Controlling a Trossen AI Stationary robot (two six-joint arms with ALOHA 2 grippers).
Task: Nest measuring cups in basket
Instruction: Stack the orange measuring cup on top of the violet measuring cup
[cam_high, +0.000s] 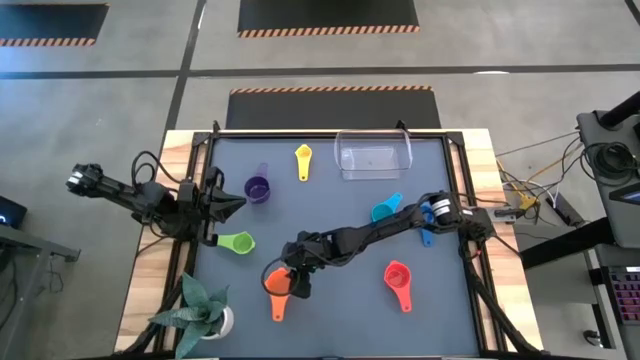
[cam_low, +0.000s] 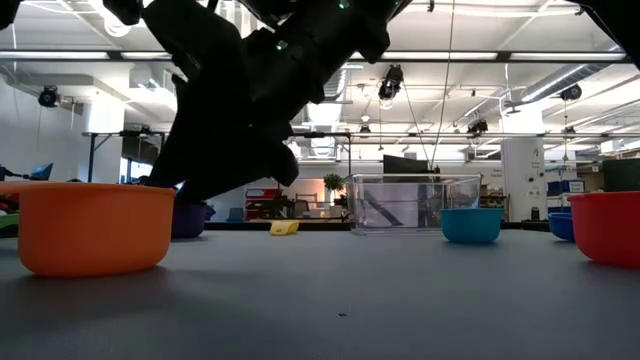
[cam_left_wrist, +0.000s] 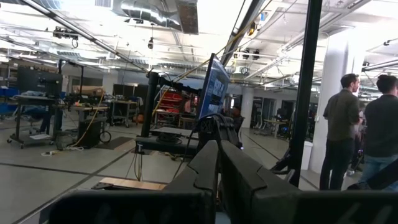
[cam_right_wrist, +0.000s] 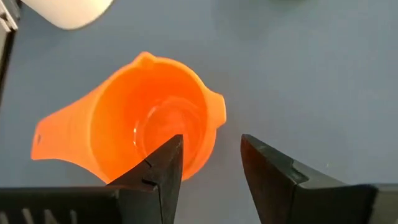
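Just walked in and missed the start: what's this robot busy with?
The right hand is open over the orange measuring cup near the table's front, one finger above the bowl and the other outside its rim, not yet gripping. The clear basket at the back holds no cups; the purple, yellow, green, cyan and red cups lie scattered on the table. The left hand waits at the table's left edge.

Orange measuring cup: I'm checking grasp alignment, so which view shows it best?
The right wrist view: the orange measuring cup fills it, open jaws straddling its rim. The high view shows it partly hidden under the right gripper; the low view, side-on.
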